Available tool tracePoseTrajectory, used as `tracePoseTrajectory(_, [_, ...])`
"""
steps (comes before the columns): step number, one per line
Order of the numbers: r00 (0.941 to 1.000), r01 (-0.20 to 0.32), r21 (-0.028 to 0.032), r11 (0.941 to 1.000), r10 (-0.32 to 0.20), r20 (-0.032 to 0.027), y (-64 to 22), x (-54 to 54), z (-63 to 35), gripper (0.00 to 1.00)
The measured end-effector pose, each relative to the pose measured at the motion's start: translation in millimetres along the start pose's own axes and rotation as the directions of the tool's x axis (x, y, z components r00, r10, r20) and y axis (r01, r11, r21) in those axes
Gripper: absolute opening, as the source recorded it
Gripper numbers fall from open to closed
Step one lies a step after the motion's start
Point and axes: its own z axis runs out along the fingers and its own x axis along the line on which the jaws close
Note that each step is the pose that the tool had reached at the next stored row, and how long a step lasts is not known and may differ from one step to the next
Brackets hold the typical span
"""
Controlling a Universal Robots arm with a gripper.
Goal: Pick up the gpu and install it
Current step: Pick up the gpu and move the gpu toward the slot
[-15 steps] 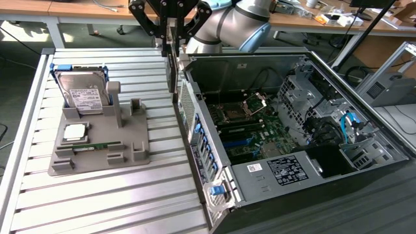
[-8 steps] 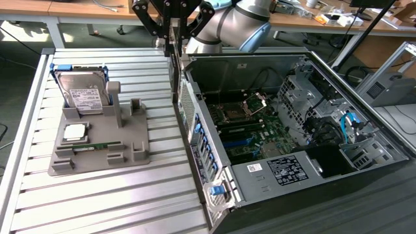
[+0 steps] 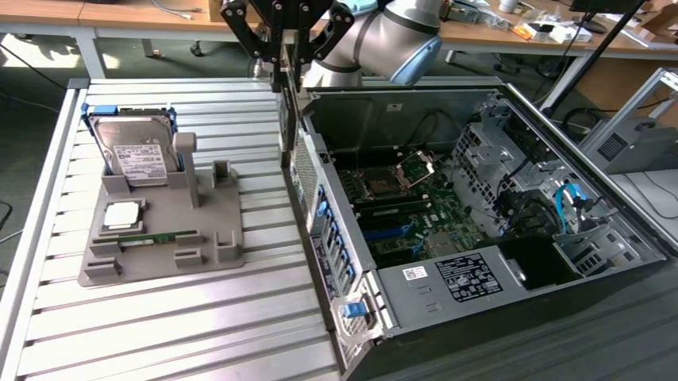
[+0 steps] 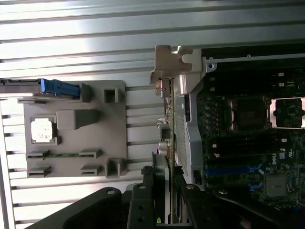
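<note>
The black fingers (image 4: pixel 143 205) are clamped on the gpu (image 4: pixel 163 157), one on each flat face, so the card is off the bench (image 3: pixel 159 333) and carried in the air. It stands on edge and is seen edge-on, a thin dark strip. From the wrist its long axis runs straight out from between the fingers to the far end, where the silver metal bracket (image 4: pixel 167 61) sits with its bent, notched tab turned up toward the camera. That line lies along the rear wall (image 4: pixel 187 119) of the open case (image 3: pixel 350 119), over it or just to its outer side, so the card runs parallel with the wall and not across the motherboard (image 4: pixel 248 143). Whether the long axis lies level or tips downward I cannot tell.

In the exterior view the arm (image 3: pixel 392 40) reaches in from the far side and the fingers hang above the far corner of the case, on the exterior view's left of its opening. The case lies on its side with the board facing up and the processor socket (image 3: pixel 382 186) open.

The grey tray (image 3: pixel 159 254) sits on the bench, well apart from the card, on the exterior view's left. A hard drive (image 3: pixel 132 155) stands upright at its far end, a processor (image 3: pixel 122 214) lies flat in the middle, and a memory stick (image 3: pixel 148 236) lies on edge just nearer.
</note>
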Motion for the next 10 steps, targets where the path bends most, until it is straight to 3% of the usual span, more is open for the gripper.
tracePoseTrajectory(10, [1.0000,0.000,0.0002,1.0000,0.000,0.0000,0.6,-8.3,0.2,0.27])
